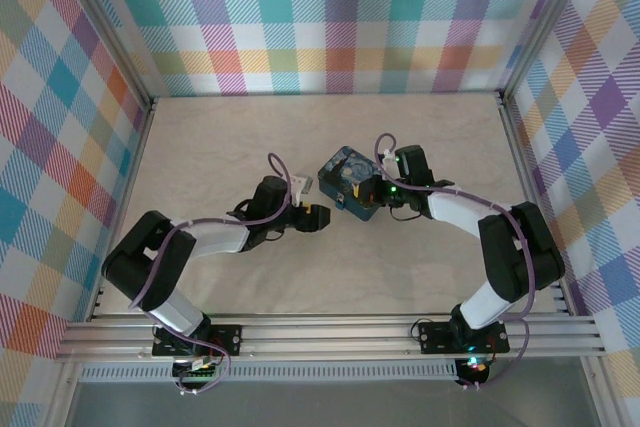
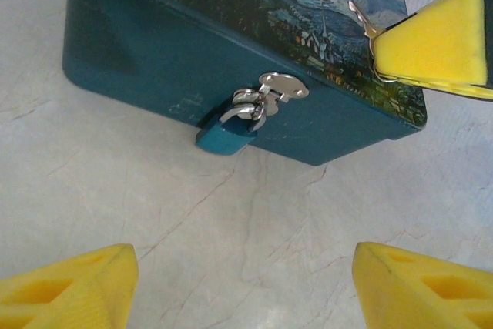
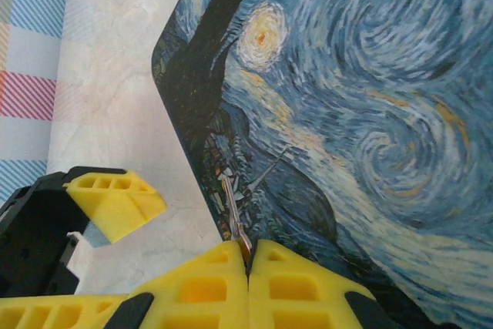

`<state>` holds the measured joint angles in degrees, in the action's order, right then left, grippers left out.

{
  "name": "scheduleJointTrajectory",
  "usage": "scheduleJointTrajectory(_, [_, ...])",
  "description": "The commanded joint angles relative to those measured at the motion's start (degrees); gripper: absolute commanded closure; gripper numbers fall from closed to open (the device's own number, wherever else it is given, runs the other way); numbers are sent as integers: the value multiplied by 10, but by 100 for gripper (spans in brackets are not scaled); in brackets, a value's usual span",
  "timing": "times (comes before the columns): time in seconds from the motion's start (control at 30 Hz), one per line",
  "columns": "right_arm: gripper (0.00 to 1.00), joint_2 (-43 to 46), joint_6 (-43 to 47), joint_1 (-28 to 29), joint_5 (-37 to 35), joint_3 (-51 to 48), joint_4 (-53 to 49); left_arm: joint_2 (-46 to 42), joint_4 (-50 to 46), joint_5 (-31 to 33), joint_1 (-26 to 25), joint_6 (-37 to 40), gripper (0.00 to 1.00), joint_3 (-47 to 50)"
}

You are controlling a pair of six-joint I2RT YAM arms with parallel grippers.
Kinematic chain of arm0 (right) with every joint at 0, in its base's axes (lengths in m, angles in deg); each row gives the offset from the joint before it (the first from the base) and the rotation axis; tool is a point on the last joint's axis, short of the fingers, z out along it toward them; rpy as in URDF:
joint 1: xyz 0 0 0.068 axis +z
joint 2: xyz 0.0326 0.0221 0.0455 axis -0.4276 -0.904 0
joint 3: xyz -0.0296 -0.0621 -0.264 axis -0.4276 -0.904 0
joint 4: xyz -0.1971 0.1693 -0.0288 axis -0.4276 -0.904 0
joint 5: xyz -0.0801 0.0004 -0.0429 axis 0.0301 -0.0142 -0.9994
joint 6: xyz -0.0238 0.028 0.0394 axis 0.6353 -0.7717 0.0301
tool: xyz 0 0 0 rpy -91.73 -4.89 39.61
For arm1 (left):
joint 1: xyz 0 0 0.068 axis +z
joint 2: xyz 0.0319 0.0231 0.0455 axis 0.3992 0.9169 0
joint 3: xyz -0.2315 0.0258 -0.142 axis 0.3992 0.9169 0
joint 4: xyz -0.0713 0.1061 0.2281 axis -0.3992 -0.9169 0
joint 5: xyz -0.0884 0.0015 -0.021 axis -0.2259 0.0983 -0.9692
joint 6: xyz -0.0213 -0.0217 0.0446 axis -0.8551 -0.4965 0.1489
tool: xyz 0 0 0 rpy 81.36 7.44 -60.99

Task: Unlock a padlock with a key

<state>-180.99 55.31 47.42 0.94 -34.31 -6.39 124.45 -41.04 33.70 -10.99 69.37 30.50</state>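
Note:
The small blue padlock (image 2: 225, 135) hangs by its silver shackle from the hasp (image 2: 283, 86) on the front wall of the dark-blue painting-print box (image 2: 154, 59). My left gripper (image 2: 245, 290) is open just in front of the padlock, low over the table, with nothing between its yellow fingers (image 2: 69, 287). My right gripper (image 3: 248, 246) is shut on the key (image 3: 233, 204), whose thin blade points out over the box lid (image 3: 370, 113) near its front edge. The left wrist view shows the key (image 2: 360, 17) sticking out of the right fingers (image 2: 435, 40) above and right of the padlock.
The box (image 1: 350, 182) sits mid-table between my left gripper (image 1: 317, 218) and right gripper (image 1: 384, 190). Plaid walls (image 1: 330, 17) enclose the marbled tabletop (image 1: 250, 137) on three sides. Purple cables (image 1: 285, 172) loop over both arms.

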Motion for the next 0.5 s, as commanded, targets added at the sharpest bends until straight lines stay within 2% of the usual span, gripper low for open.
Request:
scheduleJointTrajectory(0.0, [100,15,9,-2,29,30,5,20,31,-27,-5,32,27,-23])
scheduleJointTrajectory(0.3, [100,-71,-27,-2,59,85,69,74,62,-51,-6,30,28,-45])
scheduleJointTrajectory(0.47, [100,-107,-17,-2,55,125,48,91,66,-58,-6,27,29,-54])
